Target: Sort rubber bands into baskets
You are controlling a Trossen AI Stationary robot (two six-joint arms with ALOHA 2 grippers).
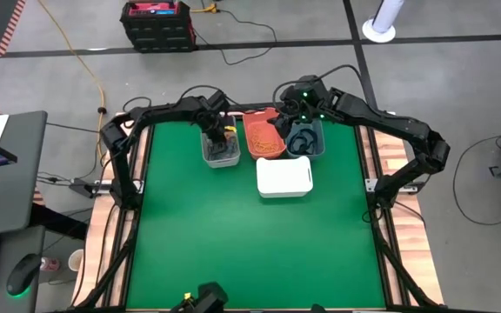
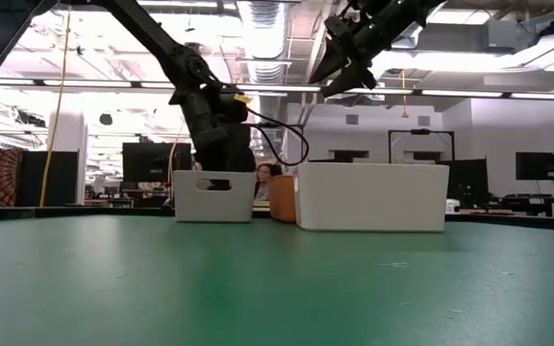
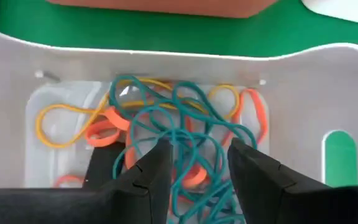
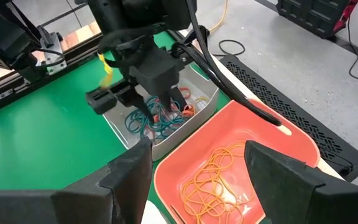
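Observation:
The light grey basket point(image 1: 207, 158) at the far left holds a tangle of teal, yellow and orange-red rubber bands point(image 3: 166, 118). My left gripper point(image 3: 197, 158) reaches down into it, open, fingertips among the bands. The coral basket point(image 4: 291, 143) beside it holds yellow-orange bands point(image 4: 219, 177). My right gripper point(image 4: 197, 186) hangs open above the coral basket, clear of it, nothing between its fingers. The dark slate-blue basket point(image 1: 318, 144) stands right of the coral one, with the white basket point(image 1: 283, 178) nearer. My left gripper comes from above, slanting down into the grey basket. Teal strands point(image 3: 188, 146) run through the gap between its two fingers and lie against their inner sides. I cannot tell whether any band is pinched or lifted off the basket floor.
The four baskets crowd the far middle of the green table point(image 1: 233, 252); the near half is bare mat. Wooden rails point(image 1: 111, 226) border both sides. Cables and a black box point(image 1: 156, 22) lie on the floor beyond. A person point(image 2: 263, 178) shows far behind.

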